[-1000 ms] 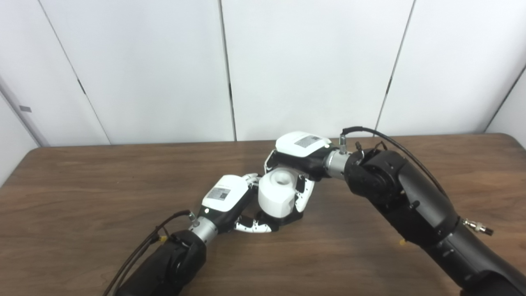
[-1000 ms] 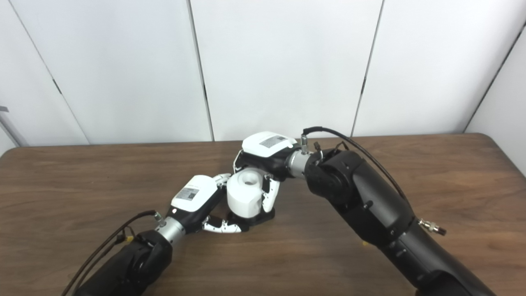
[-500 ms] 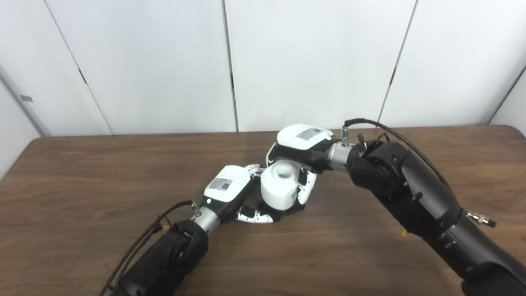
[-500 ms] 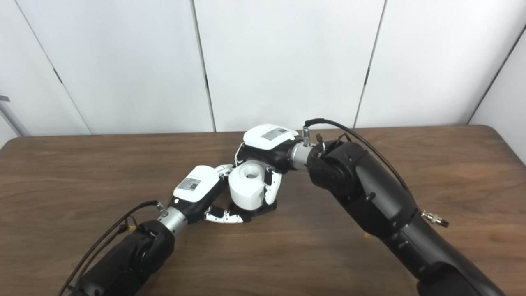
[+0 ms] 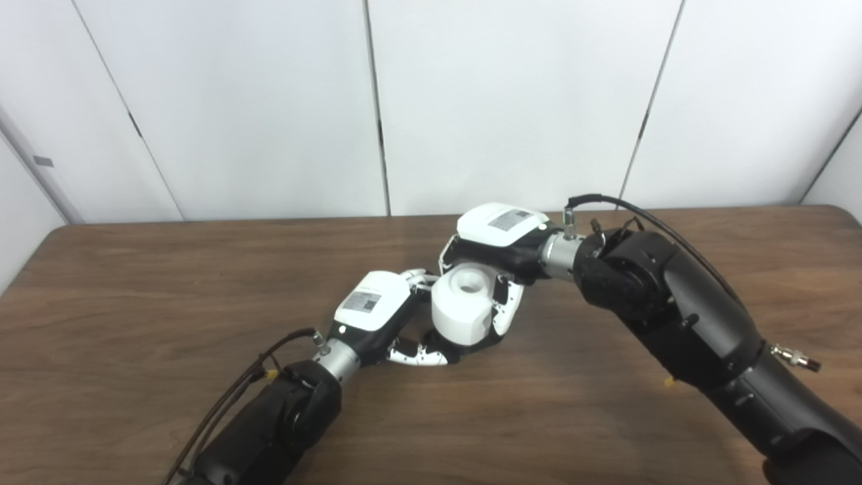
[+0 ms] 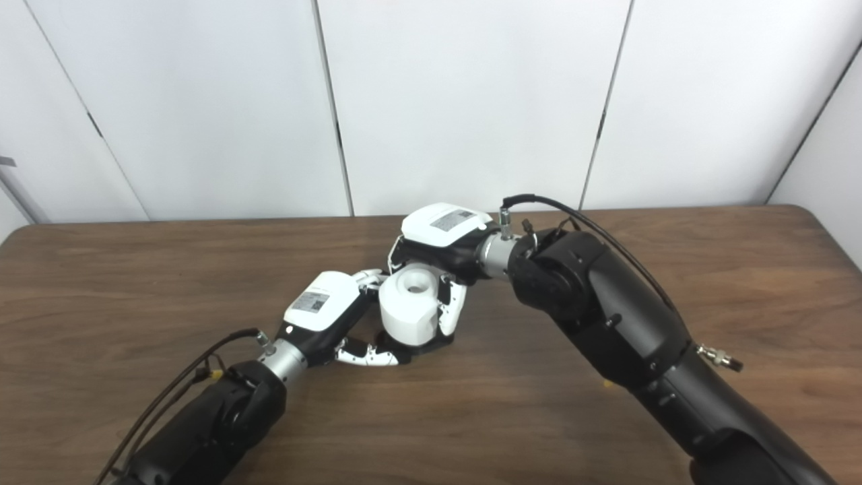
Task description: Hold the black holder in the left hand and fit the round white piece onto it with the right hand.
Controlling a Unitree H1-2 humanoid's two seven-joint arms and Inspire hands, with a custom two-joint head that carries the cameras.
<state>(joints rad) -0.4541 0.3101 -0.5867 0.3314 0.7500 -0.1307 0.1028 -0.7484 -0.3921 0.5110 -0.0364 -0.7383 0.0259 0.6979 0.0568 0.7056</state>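
The round white piece (image 5: 462, 303) was seated upright on the black holder (image 5: 479, 345), mid-tabletop (image 5: 135, 296). It was clasped by the right hand (image 5: 502, 246). The holder was gripped at its base by the left hand (image 5: 384, 316).

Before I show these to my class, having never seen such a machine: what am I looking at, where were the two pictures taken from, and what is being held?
Both pictures come from two cameras set side by side in a humanoid robot's head, so they show one scene from slightly different spots. Its two black arms reach in from the bottom edge over a brown wooden table. Each arm ends in a robot hand with fingers and a thumb. The left robot hand grips a black holder that sits low at the table. The right robot hand wraps its fingers from above around the round white piece, which has a hole in its top and stands on the holder. Whether it is fully seated, the pictures do not show.
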